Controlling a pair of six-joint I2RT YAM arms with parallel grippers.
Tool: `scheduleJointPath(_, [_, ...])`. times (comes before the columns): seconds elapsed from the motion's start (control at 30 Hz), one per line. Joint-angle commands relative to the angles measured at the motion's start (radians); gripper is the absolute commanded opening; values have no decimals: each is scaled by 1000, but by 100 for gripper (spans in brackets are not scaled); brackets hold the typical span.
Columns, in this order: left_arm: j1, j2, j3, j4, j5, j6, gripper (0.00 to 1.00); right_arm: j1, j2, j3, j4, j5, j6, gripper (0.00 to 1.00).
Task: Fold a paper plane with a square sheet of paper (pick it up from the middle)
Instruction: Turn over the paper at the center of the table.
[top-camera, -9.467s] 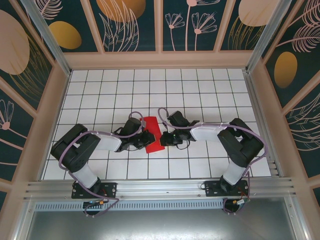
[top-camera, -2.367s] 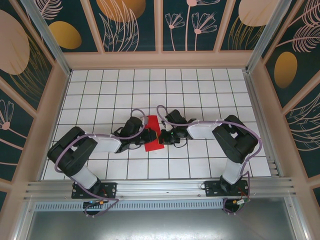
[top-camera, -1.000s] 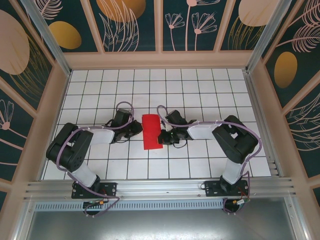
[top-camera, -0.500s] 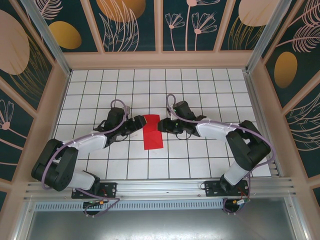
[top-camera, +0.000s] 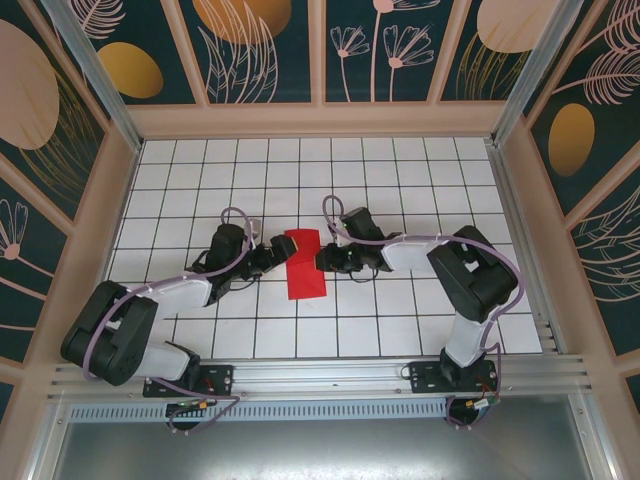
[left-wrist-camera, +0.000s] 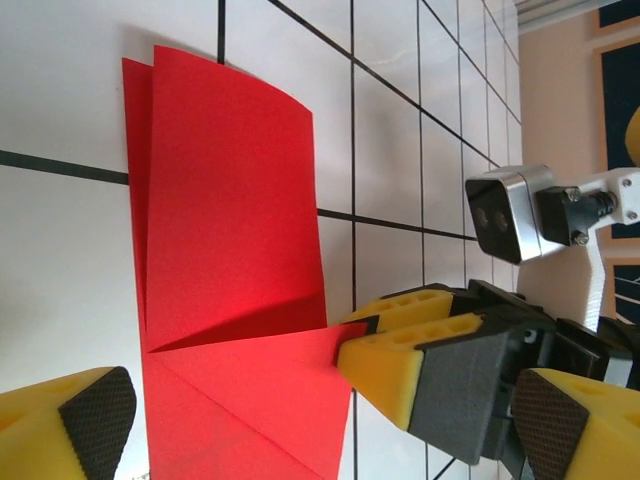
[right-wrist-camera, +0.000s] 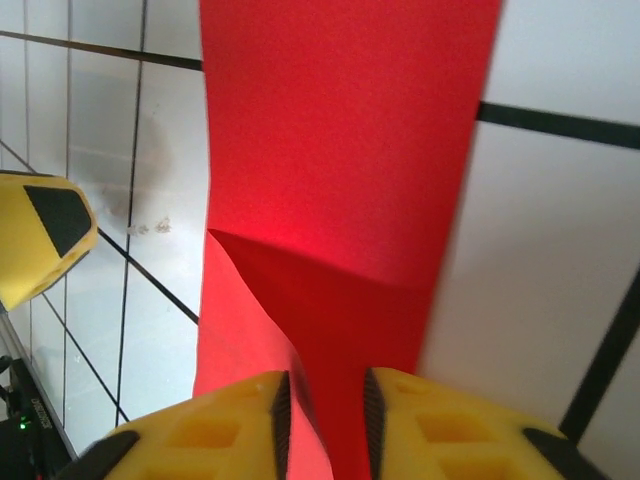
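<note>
The square sheet of paper (top-camera: 305, 266) lies folded into a narrow red strip on the white grid between the two arms. In the left wrist view the paper (left-wrist-camera: 230, 190) has one triangular flap raised, casting a shadow under it. My right gripper (top-camera: 323, 260) holds the corner of that flap, and its yellow fingers (left-wrist-camera: 400, 350) pinch the tip. In the right wrist view the flap (right-wrist-camera: 340, 150) runs up between my nearly closed right gripper (right-wrist-camera: 325, 420). My left gripper (top-camera: 270, 255) stands wide open at the paper's left edge (left-wrist-camera: 322, 410), gripping nothing.
The white gridded tabletop (top-camera: 400, 180) is ringed by wooden walls (top-camera: 320, 120), with an aluminium rail (top-camera: 320, 375) along the near edge. The right arm's wrist camera (left-wrist-camera: 505, 212) hangs just beyond the paper. One left finger (right-wrist-camera: 45, 240) shows past the paper's far edge.
The left gripper has gone from shut to wide open and shifted closer to the paper's left edge. The right gripper swung up, opened, came back and closed on the raised flap.
</note>
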Motion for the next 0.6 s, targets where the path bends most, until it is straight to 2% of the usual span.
scheduleJointPath(0.0, [-9,-19,-23,57,29,-11,98,-11,10,19,62,-43,-23,18])
scheduleJointPath(0.07, [-15,-18,-28,62,34,-12,99,-18,16,16,61,-45,-21,8])
scheduleJointPath(0.17, [-26,-12,-29,60,37,-13,98,-28,11,7,65,-41,-4,1])
scheduleJointPath(0.33, [-46,35,-22,82,55,-3,98,-41,-15,-25,102,-41,27,0])
scheduleJointPath(0.57, [-50,112,12,113,95,-6,83,-50,-27,-47,117,-42,49,1])
